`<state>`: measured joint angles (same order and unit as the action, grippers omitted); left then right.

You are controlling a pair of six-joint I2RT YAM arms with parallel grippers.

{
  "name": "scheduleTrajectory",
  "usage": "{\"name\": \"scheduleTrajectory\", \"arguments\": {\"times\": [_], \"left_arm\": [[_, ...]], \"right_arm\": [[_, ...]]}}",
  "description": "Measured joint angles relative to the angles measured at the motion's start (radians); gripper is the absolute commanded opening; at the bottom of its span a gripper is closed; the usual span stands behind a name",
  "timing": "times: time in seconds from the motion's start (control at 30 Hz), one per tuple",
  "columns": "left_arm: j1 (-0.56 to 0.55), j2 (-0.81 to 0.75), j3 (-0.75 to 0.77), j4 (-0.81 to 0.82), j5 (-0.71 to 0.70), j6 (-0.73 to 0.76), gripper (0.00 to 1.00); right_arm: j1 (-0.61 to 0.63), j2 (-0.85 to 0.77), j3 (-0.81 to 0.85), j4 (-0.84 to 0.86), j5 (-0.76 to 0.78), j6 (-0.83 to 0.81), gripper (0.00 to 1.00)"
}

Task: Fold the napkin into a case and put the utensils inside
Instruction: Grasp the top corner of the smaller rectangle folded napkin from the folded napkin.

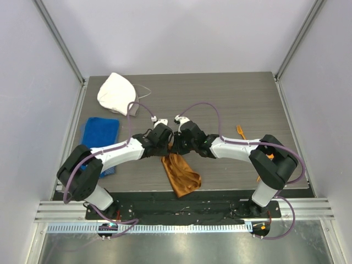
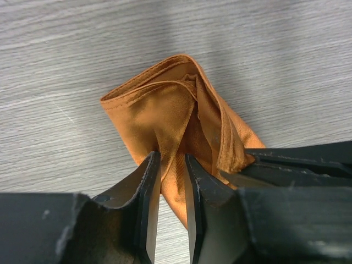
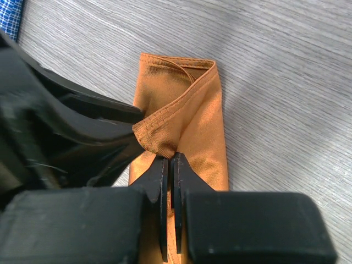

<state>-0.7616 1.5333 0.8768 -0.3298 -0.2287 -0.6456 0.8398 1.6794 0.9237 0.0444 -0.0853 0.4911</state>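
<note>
My right gripper (image 3: 169, 158) is clenched on the napkin (image 3: 203, 126) hem; my left gripper (image 2: 171, 158) straddles its adjacent fold, grasp indeterminate.

A grey wood-grain table (image 1: 231, 93) spreads out under the left pincer (image 1: 168, 149) and the right pincer (image 1: 177, 148), which meet near its middle. Beyond their tips a plain, pale lavender-white back wall (image 1: 176, 33) rises. A similar left wall (image 1: 27, 110) stands out past the left pincer and a right wall (image 1: 330, 110) past the right one. Slanting aluminium posts (image 1: 59, 39) mark both far corners. Behind the pincers, at the near edge, lie a black plate (image 1: 181, 197), an aluminium rail (image 1: 181, 209), a white slotted strip (image 1: 181, 227) and a dull shiny metal sheet (image 1: 181, 247). The light is soft and even, the shadows faint.
</note>
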Motion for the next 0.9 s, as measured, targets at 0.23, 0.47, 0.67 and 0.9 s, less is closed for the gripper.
{"name": "scheduleTrajectory", "arguments": {"times": [0.23,0.47,0.67,0.9], "left_arm": [[-0.006,0.032,0.002,0.003,-0.008,0.000,0.28],[-0.006,0.042,0.015,0.003,-0.022,0.000,0.11],[-0.006,0.039,0.022,0.003,-0.025,-0.003,0.07],[0.007,0.009,0.014,0.008,0.023,-0.038,0.05]], "right_arm": [[0.000,0.000,0.000,0.003,-0.008,0.009,0.01],[-0.003,0.000,0.000,0.008,-0.019,0.016,0.01],[-0.003,0.000,-0.001,0.016,-0.048,0.058,0.01],[-0.004,0.033,-0.100,0.222,-0.085,0.241,0.01]]}}
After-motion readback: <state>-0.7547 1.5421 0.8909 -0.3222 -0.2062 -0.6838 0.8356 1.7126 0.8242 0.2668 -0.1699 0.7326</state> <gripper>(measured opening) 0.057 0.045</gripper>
